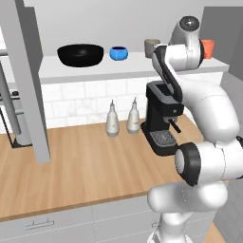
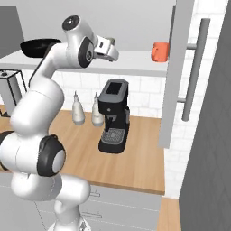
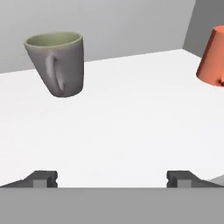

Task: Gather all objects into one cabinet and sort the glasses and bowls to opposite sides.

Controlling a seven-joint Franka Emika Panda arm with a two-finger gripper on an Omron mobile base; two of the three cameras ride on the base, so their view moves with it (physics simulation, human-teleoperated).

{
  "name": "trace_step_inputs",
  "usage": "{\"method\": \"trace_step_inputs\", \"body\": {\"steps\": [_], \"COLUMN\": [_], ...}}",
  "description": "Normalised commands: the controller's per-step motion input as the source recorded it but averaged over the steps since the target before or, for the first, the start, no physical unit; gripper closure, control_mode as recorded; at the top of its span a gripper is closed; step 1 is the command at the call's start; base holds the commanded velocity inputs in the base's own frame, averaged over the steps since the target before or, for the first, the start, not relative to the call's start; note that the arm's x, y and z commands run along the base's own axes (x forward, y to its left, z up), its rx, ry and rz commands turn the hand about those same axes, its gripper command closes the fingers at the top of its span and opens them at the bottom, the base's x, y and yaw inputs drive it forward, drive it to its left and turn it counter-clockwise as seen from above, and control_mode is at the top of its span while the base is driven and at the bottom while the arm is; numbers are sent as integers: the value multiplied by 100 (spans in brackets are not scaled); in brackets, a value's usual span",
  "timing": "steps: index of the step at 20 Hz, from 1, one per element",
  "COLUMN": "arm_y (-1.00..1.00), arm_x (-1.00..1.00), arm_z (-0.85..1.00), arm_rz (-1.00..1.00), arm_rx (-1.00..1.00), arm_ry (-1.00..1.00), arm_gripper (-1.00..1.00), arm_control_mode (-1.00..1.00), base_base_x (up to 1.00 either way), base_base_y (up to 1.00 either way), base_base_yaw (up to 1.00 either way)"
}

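The jaws stand wide and hold nothing; the gripper (image 3: 112, 177) hovers over the pale white-grey shelf board (image 3: 122, 127) of the cabinet. In the hand view, the grey-green cup with a handle (image 3: 57, 63) stands upright at 11 o'clock, and the salmon-red glass (image 3: 213, 57) sits at 2 o'clock, well apart from it. In the left base view, the small blue bowl (image 1: 118, 53) sits just beside the wide glossy black bowl (image 1: 80, 55), at 9 o'clock from the cup. Below, on the wooden tabletop (image 1: 85, 166), two white pear-shaped bottles (image 1: 122, 118) stand beside a black coffee machine (image 1: 162, 116).
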Motion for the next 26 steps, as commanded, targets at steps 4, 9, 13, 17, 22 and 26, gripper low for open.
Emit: {"method": "trace_step_inputs", "body": {"steps": [4,9,13,17,22,26], "arm_y": [58,54,65,78,72,37], "arm_x": [-15,-14,-3,0,0,16], "arm_z": [0,0,0,0,0,0], "arm_rz": [8,7,7,8,6,0], "arm_rx": [4,6,3,2,0,0], "arm_ry": [1,0,0,0,0,-7], "arm_gripper": [-100,-100,-100,-100,-100,-100], "arm_control_mode": [-100,-100,-100,-100,-100,-100], "base_base_x": [0,0,0,0,0,0], "base_base_y": [0,0,0,0,0,0], "base_base_yaw": [0,0,0,0,0,0]}}
